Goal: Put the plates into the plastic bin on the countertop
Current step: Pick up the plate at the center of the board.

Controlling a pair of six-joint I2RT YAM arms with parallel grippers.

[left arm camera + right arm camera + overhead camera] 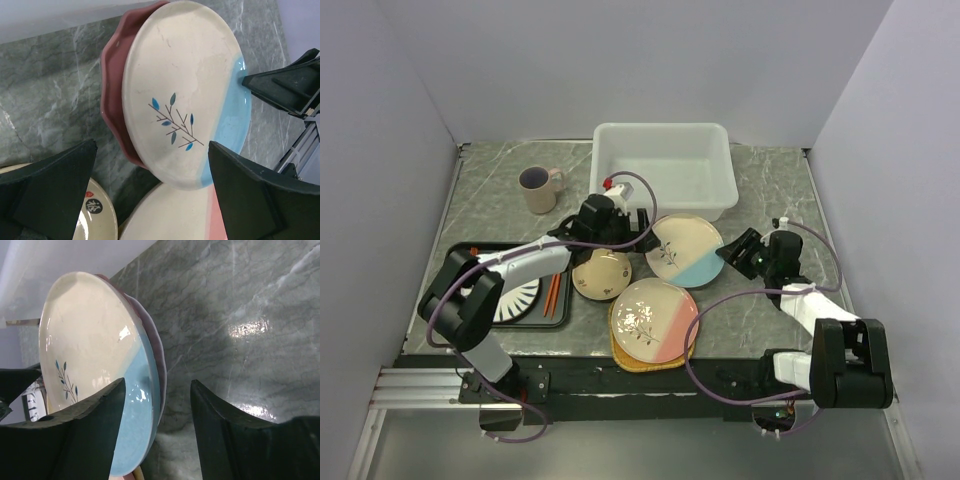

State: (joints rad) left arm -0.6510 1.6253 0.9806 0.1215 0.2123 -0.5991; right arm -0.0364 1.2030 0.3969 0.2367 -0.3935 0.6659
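On the grey-green marbled desk [770, 175], near the large white plastic bin [660, 130], the round cream-and-blue plate [680, 248] should have the open right pincer [157, 385] seated deep over its blue rim before closing, the left pincer [150, 150] gaping opposite.

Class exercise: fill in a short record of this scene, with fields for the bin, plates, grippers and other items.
plastic bin: empty, at the back
plates outside bin: cream-and-blue plate, cream-and-pink plate on orange plate, small tan plate
left gripper: open, near the cream-and-blue plate
right gripper: open, at that plate's blue edge
other: mug, black tray
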